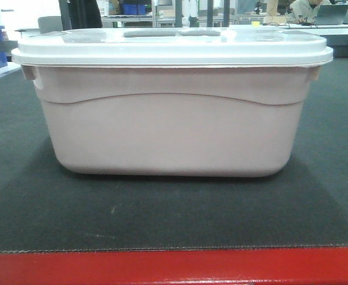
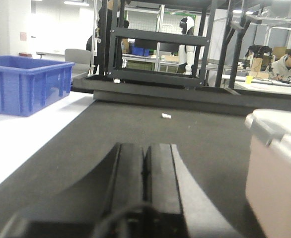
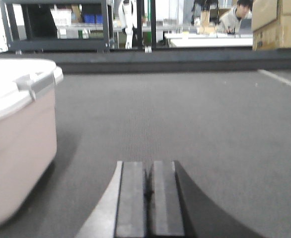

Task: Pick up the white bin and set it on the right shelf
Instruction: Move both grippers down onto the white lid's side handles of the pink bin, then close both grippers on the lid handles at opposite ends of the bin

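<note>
The large pinkish-white translucent plastic tub [image 1: 171, 130] sits centre-frame on the dark carpeted worktop [image 1: 31, 214], left pincer [image 2: 144, 168] and right pincer [image 3: 148, 193] flanking it, both closed and empty, so an uneven two-sided squeeze could let its smooth walls slip.

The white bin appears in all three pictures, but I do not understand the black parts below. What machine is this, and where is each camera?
This is a two-armed robot. The front camera looks straight at the white bin, lid on, standing on a dark carpeted table. The other two cameras sit on the wrists: the black bars are the left gripper and the right gripper, both shut and holding nothing. The bin lies between them, untouched. A blue crate stands further left.
</note>
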